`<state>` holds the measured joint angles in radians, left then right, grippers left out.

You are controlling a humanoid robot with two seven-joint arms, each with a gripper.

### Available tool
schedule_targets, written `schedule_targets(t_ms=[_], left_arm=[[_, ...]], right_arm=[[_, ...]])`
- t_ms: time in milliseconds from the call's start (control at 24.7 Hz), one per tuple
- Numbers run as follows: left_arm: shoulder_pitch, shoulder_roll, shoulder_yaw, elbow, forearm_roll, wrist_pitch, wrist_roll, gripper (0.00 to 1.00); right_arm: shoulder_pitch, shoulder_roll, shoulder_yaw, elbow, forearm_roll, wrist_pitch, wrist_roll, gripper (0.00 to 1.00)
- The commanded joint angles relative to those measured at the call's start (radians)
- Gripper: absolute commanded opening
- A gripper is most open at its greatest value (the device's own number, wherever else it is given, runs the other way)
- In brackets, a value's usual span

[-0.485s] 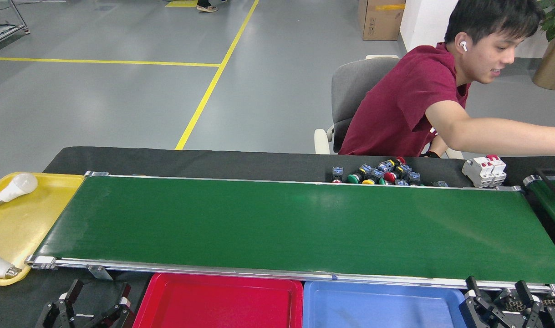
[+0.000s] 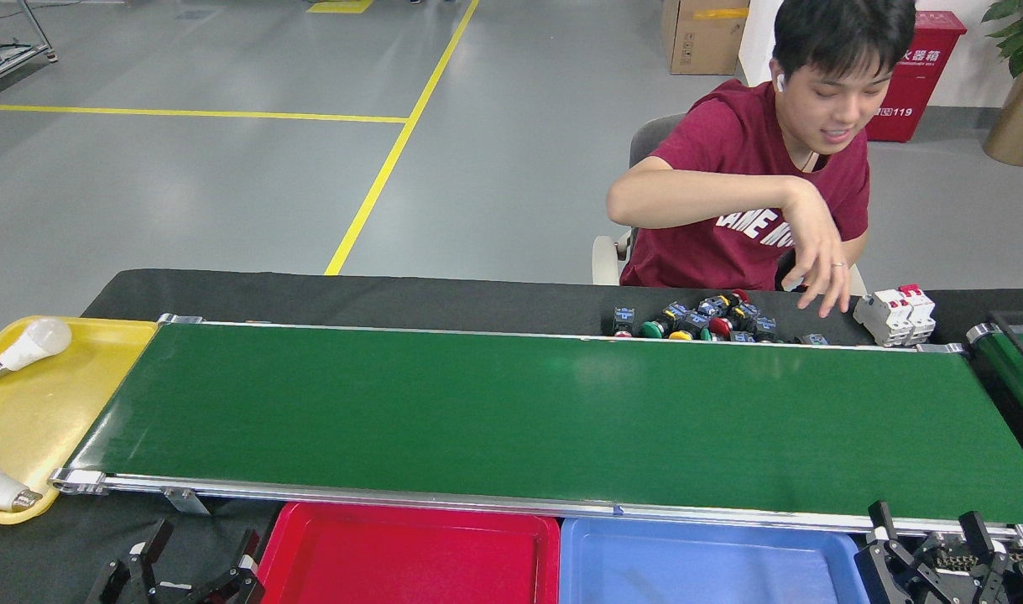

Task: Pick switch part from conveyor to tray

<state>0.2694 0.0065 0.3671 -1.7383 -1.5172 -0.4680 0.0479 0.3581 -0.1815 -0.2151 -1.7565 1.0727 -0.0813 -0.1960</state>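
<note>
The conveyor (image 2: 511, 419) is a wide green belt with silver rails, and nothing lies on it. A pile of small switch parts (image 2: 702, 323) with coloured buttons sits on the black table just beyond the far rail. A red tray (image 2: 410, 558) and a blue tray (image 2: 704, 564) lie empty below the near rail. My left gripper (image 2: 202, 541) shows at the bottom left, open and holding nothing. At the bottom right my right gripper (image 2: 925, 520) is also open and holds nothing. Both are on the near side of the belt, far from the pile.
A seated person in a red shirt holds a hand (image 2: 822, 281) over the pile's right end. White circuit breakers (image 2: 895, 315) stand beside it. A yellow tray (image 2: 49, 419) with light bulbs lies at the left. A smaller green belt (image 2: 1015, 369) begins at the right edge.
The person's arm has drawn back from the far right, and the hand now hangs over the switch pile. Both my grippers have shifted slightly right in view.
</note>
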Motion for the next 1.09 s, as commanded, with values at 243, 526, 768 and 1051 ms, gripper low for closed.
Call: schedule_targets(t_ms=[243,526,768,1051], left_arm=[[-0.026,0.015,0.001,-0.006,0.006,-0.003,0.009,1.00],[-0.022,0.018,0.003,-0.006,0.006,-0.003,0.010,1.00],[-0.021,0.018,0.001,-0.006,0.006,-0.003,0.010,1.00],[-0.021,0.020,-0.001,-0.006,0.005,-0.004,0.010,1.00]], right_arm=[[-0.005,-0.004,-0.004,-0.014,-0.002,0.000,-0.002,0.98],[-0.005,-0.004,-0.003,-0.014,-0.002,0.002,-0.002,0.98],[-0.005,-0.003,-0.003,-0.014,-0.002,0.006,0.001,0.98],[-0.008,-0.009,-0.004,-0.008,-0.002,0.055,0.033,0.98]])
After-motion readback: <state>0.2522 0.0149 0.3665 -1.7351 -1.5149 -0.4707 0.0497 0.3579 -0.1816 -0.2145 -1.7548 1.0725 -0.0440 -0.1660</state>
